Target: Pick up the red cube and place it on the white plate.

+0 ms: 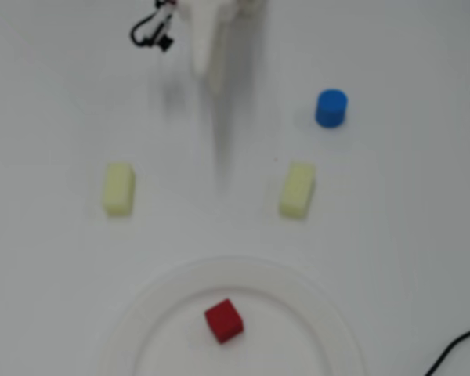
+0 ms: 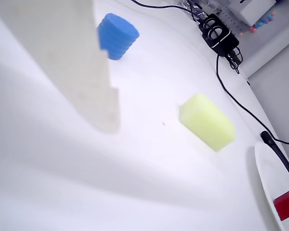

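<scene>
The red cube (image 1: 223,320) lies on the white plate (image 1: 313,313) at the bottom centre of the overhead view, a little left of the plate's middle. In the wrist view the cube (image 2: 285,205) and a slice of the plate (image 2: 265,178) show at the lower right edge. My gripper (image 1: 217,78) is at the top of the overhead view, far from the plate. It shows as one narrow white wedge with its jaws together, holding nothing. In the wrist view only one pale finger (image 2: 62,57) shows at the upper left.
Two pale yellow blocks (image 1: 119,189) (image 1: 297,189) lie left and right of centre. The right one shows in the wrist view (image 2: 207,121). A blue cylinder (image 1: 330,108) (image 2: 116,35) stands at the upper right. Black cables (image 1: 454,352) (image 2: 236,98) run along the table edges.
</scene>
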Controlling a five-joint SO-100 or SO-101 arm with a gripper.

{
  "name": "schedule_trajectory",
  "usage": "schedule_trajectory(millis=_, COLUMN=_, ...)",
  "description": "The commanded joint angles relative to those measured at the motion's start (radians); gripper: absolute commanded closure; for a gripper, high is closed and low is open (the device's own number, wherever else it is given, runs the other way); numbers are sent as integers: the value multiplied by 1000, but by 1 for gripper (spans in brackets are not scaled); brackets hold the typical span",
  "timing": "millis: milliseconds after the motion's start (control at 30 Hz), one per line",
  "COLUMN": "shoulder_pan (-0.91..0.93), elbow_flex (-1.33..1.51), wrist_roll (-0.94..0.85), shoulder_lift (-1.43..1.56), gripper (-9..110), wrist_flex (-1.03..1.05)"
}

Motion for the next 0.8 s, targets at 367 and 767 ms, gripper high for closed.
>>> schedule_trajectory(millis=367, shoulder_pan=-46, elbow_flex=84, wrist_roll=17, shoulder_lift=201, gripper=72, wrist_flex=256)
schedule_trajectory(millis=767, shoulder_pan=-97, elbow_flex=192, wrist_roll=52, shoulder_lift=204, gripper=102, wrist_flex=245)
